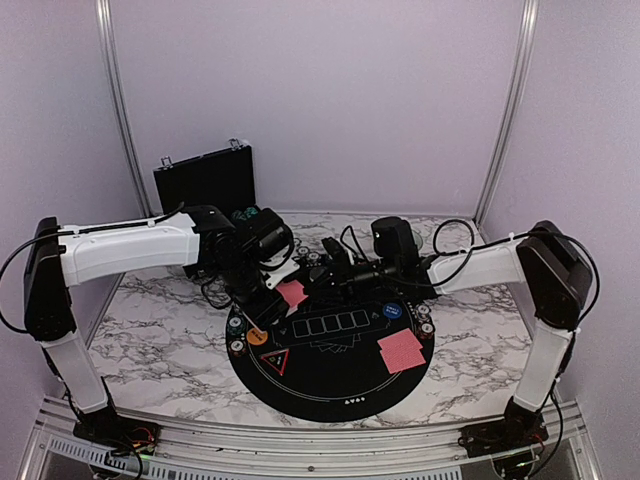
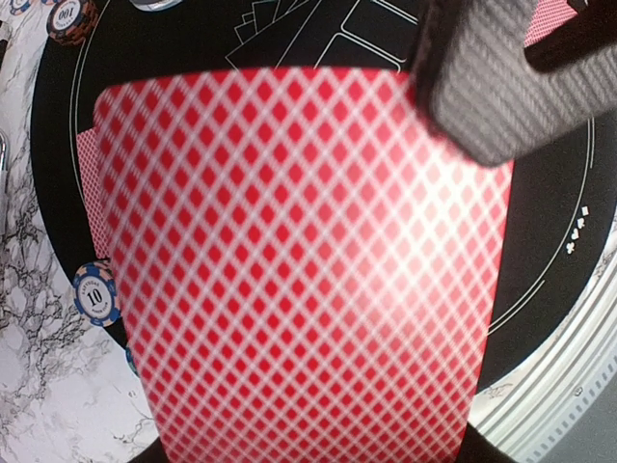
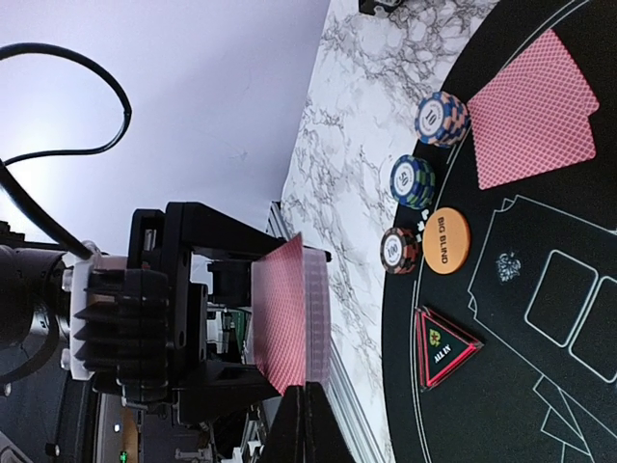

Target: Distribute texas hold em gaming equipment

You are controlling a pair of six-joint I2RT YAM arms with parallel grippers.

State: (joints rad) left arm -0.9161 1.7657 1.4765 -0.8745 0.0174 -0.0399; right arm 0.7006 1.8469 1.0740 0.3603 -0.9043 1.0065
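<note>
While deck blocks view — chips, mat beside

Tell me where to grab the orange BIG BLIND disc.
Likely by its rim, straight from above: the BIG BLIND disc lies flat on the black mat, so only its thin edge offers hold. Keep clear of the side where the 100 chip stack sits close.

We are viewing a marbled surface that is carrying a round black mat and, behind it, a black case.
</note>
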